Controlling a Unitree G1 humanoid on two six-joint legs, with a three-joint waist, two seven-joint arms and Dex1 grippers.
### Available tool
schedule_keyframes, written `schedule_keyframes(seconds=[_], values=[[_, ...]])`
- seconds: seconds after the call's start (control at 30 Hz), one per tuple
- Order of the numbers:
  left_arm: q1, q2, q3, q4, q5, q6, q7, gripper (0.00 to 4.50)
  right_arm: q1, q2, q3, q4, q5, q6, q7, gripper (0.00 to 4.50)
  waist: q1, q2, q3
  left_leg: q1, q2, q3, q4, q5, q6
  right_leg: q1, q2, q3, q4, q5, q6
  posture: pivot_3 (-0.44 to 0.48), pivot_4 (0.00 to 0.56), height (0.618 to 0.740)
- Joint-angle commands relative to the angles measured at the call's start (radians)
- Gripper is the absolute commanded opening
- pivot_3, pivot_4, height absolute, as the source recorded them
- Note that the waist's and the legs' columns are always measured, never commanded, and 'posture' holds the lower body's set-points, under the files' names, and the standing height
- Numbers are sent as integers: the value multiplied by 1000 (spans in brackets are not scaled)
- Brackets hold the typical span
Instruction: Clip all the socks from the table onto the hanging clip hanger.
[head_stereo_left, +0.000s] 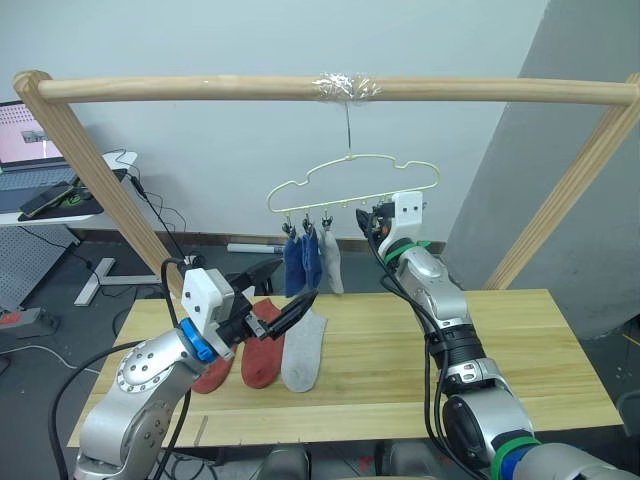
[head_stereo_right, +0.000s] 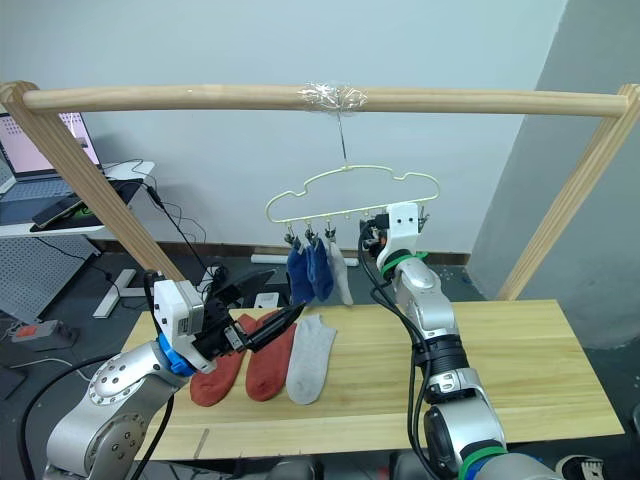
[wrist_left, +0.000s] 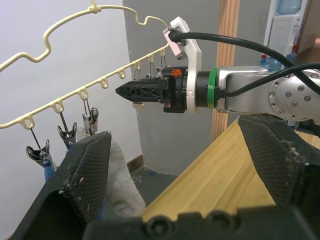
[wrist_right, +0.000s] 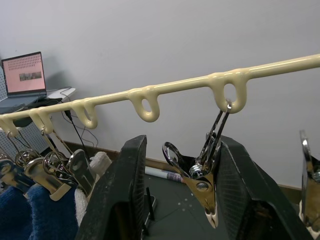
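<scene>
The pale-yellow clip hanger (head_stereo_left: 350, 185) hangs by its hook from a wooden pole. Two blue socks (head_stereo_left: 300, 262) and one light grey sock (head_stereo_left: 332, 265) hang from its left clips. On the table (head_stereo_left: 520, 350) lie two rust-red socks (head_stereo_left: 262, 355) and a light grey sock (head_stereo_left: 303, 350), side by side. My left gripper (head_stereo_left: 297, 279) hovers open and empty above these socks, just below the hung ones. My right gripper (head_stereo_left: 378, 222) is up at the hanger's row of clips. Its fingers (wrist_right: 125, 200) stand apart on either side of an empty metal clip (wrist_right: 202, 172).
The round wooden pole frame (head_stereo_left: 200, 88) spans the scene, with slanted legs at both ends of the table. Behind it on the left, a laptop (head_stereo_left: 25, 135) sits on a white side desk, with cables on the floor. The table's right half is bare wood.
</scene>
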Motion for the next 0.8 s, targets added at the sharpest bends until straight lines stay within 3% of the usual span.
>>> schedule_keyframes(seconds=[0.03,0.53,0.63,0.8], values=[[-7,-1,6,-36,-1,-17,-4,4500,-41,6,-2,-18,5,-31,-7,1940,0,0,0,0,0,0,0,0,0,0,0,0,0,0,0,124,51,740],[4,-3,6,-43,-2,-15,1,4500,-36,-3,13,-7,0,-18,2,1940,0,1,1,-2,0,0,0,0,0,-1,0,0,0,0,0,129,55,740],[6,-3,4,-45,-1,-16,0,4500,-38,-8,12,1,-2,-18,-5,1387,0,1,1,-2,0,0,0,0,0,-1,0,0,-1,0,0,131,55,740],[8,-3,3,-48,-4,-12,2,4500,-39,-17,6,1,3,-16,-9,89,0,1,1,-2,0,0,0,0,0,-1,0,0,-1,0,0,126,57,740]])
